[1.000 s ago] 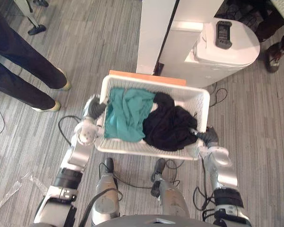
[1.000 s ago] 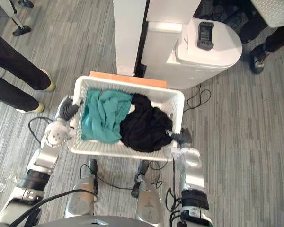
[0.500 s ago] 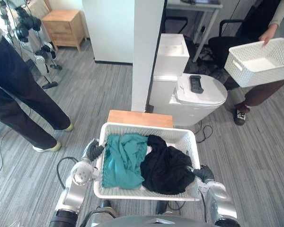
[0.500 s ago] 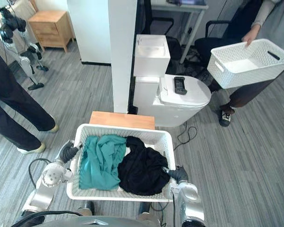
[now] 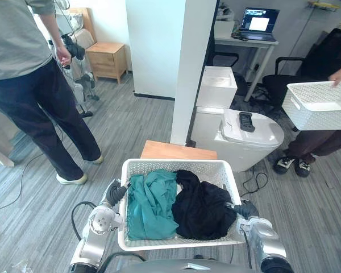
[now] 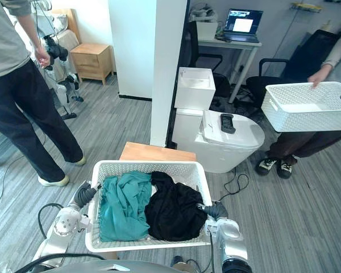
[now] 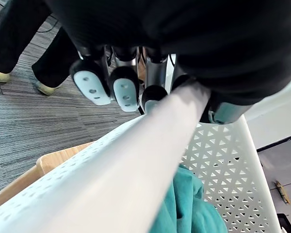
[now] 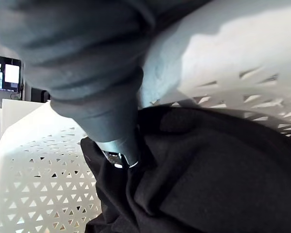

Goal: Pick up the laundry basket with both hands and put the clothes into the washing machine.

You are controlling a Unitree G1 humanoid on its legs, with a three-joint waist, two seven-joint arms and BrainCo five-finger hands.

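Open floor [image 5: 131, 131] flanks laundry basket [image 5: 176, 164]; left hand [image 5: 115, 193], right hand [image 5: 245, 209] clasp its rims.

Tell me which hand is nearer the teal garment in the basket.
Left. The left hand grips the laundry basket at the rim right beside the teal garment; the right hand holds the opposite rim, with the black garment between.
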